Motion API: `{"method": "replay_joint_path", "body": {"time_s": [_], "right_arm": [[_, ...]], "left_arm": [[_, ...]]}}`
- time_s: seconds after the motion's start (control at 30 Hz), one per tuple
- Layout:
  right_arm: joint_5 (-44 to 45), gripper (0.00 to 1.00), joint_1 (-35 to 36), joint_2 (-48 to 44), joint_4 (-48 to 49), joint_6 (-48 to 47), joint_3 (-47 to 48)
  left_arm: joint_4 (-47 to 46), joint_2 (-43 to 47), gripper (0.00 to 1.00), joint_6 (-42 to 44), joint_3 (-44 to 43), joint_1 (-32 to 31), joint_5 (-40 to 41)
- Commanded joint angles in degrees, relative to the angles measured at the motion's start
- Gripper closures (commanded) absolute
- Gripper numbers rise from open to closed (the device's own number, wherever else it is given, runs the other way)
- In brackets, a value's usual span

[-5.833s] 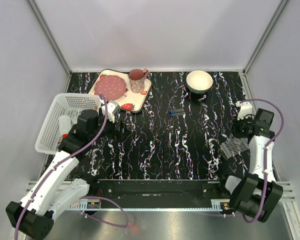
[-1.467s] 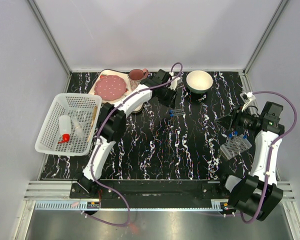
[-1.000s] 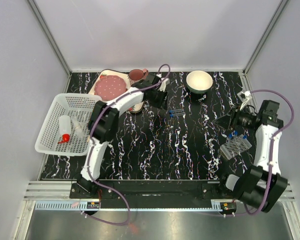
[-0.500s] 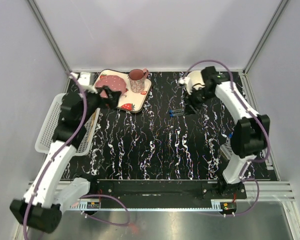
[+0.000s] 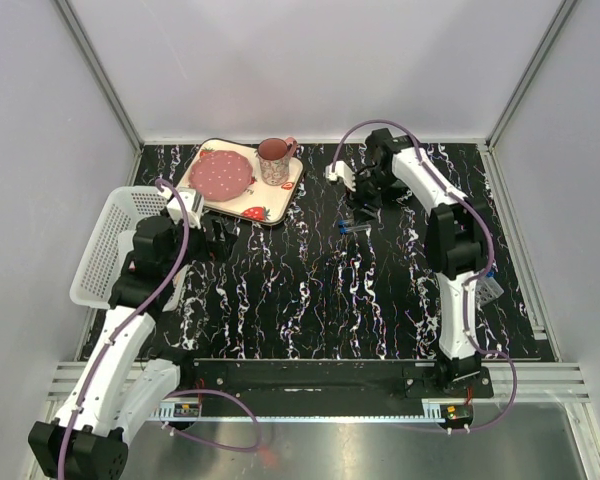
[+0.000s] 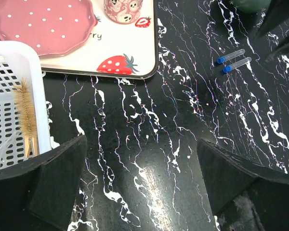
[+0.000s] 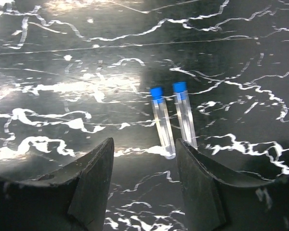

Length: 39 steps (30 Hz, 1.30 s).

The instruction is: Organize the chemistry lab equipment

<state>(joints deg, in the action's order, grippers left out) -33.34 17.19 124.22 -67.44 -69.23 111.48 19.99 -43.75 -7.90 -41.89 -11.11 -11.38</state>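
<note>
Two small clear blue-capped test tubes [image 5: 353, 226] lie side by side on the black marbled table. In the right wrist view the tubes [image 7: 162, 120] lie just ahead of my right gripper [image 7: 144, 178], which is open with nothing between its fingers; the right fingertip [image 7: 197, 159] is beside the right tube's lower end. From above, the right gripper [image 5: 361, 202] hangs just behind the tubes. My left gripper [image 6: 142, 183] is wide open and empty over bare table, next to the white basket [image 6: 9, 67] that holds a bristle brush [image 6: 26, 110]. The tubes [image 6: 233, 60] show far off at its upper right.
The strawberry-print tray [image 5: 270, 205] with a pink plate [image 5: 220, 175] and cup [image 5: 273, 150] stands at the back left. The white basket [image 5: 105, 235] sits at the left edge, partly under my left arm. A sliver of the clear tube rack [image 5: 491, 287] shows behind my right arm.
My right gripper has shifted left from beside the bowl to just behind the two tubes. My left gripper has drawn back from the tray toward the near side.
</note>
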Motion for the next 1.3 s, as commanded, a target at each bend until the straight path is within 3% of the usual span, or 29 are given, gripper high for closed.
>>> {"method": "replay_joint_path", "body": {"time_s": [0.0, 0.33, 1.07, 1.27], "right_arm": [[3.2, 0.42, -0.1, 5.8, 1.3, 0.4, 9.3], [7.3, 0.54, -0.1, 13.0, 4.4, 1.9, 12.5], [9.2, 0.61, -0.1, 17.3, 3.6, 1.9, 13.9], [10.8, 0.75, -0.1, 18.7, 5.1, 3.4, 15.0]], "left_arm": [[-1.1, -0.6, 0.01, 2.3, -2.0, 0.2, -2.8], [0.0, -2.1, 0.01, 3.4, -2.3, 0.2, -2.7], [-0.1, -3.0, 0.01, 3.8, -2.4, 0.2, -3.5], [-0.1, -3.3, 0.01, 3.8, -2.5, 0.2, -3.6]]}}
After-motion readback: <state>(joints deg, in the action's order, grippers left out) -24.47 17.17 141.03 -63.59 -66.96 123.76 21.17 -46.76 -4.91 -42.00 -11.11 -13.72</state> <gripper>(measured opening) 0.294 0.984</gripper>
